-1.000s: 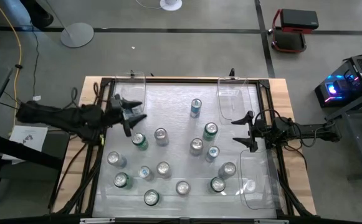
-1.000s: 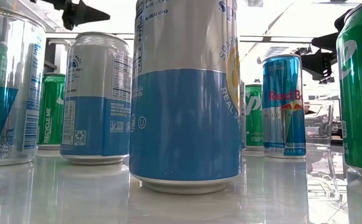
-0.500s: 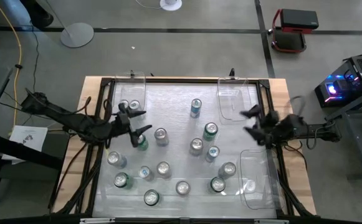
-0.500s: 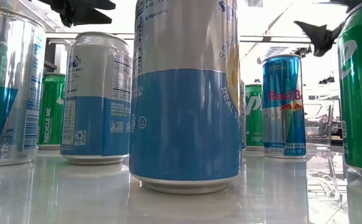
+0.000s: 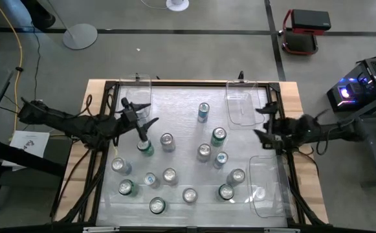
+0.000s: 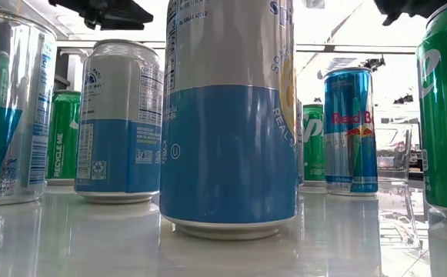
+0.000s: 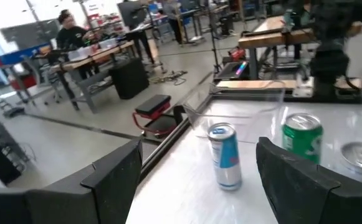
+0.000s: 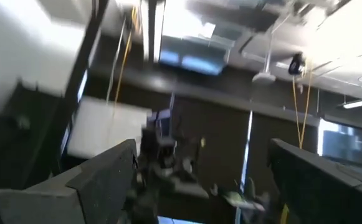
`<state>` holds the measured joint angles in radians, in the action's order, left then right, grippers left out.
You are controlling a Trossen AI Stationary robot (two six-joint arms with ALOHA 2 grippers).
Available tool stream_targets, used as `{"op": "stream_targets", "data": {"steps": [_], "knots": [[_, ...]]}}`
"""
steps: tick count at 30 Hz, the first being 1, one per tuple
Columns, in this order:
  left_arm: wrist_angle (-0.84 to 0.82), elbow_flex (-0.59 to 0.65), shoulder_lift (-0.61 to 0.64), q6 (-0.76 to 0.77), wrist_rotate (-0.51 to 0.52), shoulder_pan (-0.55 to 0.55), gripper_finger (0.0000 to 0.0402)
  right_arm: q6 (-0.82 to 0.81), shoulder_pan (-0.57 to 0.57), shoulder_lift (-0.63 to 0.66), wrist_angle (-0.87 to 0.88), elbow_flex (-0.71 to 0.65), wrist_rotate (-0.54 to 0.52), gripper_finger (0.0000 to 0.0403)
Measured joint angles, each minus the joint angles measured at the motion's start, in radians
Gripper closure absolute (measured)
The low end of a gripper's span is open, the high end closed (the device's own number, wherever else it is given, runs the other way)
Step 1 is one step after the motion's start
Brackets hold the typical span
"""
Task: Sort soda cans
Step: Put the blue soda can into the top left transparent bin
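Observation:
Several soda cans stand upright on the white table top: a green can [image 5: 145, 147], a blue can [image 5: 203, 111], another green can [image 5: 219, 134], and silver ones such as the can [image 5: 167, 141]. My left gripper [image 5: 146, 114] is open above the table's left part, just far of the green can. Its wrist view has the blue can [image 7: 224, 155] and a green can [image 7: 302, 140] ahead of the open fingers [image 7: 112, 177]. My right gripper [image 5: 259, 122] hangs open near the right edge, raised and tipped upward. Its wrist view [image 8: 199, 174] faces the ceiling.
Three clear plastic bins sit on the table: one at the far left [image 5: 136, 90], one at the far right [image 5: 241, 103], and one at the near right [image 5: 265, 184]. A black frame [image 5: 175, 83] rims the table. Cans in the low view, like the big blue-and-silver one [image 6: 227, 115], stand close together.
My right gripper has risen well above the cans and tipped its fingers upward, drifting slightly toward the table's right edge. My left gripper has stayed open over the left part of the table, shifting only a little. No can has moved.

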<state>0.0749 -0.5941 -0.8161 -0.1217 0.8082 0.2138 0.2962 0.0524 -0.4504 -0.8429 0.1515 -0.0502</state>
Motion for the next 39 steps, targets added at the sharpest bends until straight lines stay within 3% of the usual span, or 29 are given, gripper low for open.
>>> {"op": "stream_targets", "data": {"steps": [9,12,16,20,24,27,34,39], "knots": [[-0.009,0.000,-0.024,0.207,-0.003,-0.021,0.0113,0.144,0.000,-0.508,0.142,0.364,-0.002,0.0053],[-0.008,0.000,-0.045,0.259,-0.006,-0.009,0.0113,0.209,-0.004,-0.612,0.425,0.531,-0.034,0.0053],[-0.009,0.000,-0.076,0.276,-0.001,0.004,0.0113,0.272,-0.036,-0.728,0.886,0.771,-0.154,0.0053],[-0.010,0.000,-0.105,0.285,0.008,0.010,0.0113,0.072,-0.136,-0.836,1.218,0.997,-0.211,0.0053],[-0.011,0.000,-0.130,0.294,0.013,0.010,0.0113,-0.109,-0.271,-0.926,1.471,1.187,-0.096,0.0053],[0.005,0.000,-0.151,0.304,0.014,0.010,0.0113,-0.118,-0.348,-0.982,1.516,1.271,0.001,0.0053],[0.011,0.000,-0.187,0.331,0.018,0.010,0.0113,-0.228,-0.419,-1.076,1.538,1.349,0.042,0.0053],[0.006,0.000,-0.206,0.354,0.017,0.010,0.0113,-0.107,-0.446,-1.142,1.576,1.349,0.060,0.0053]]}}
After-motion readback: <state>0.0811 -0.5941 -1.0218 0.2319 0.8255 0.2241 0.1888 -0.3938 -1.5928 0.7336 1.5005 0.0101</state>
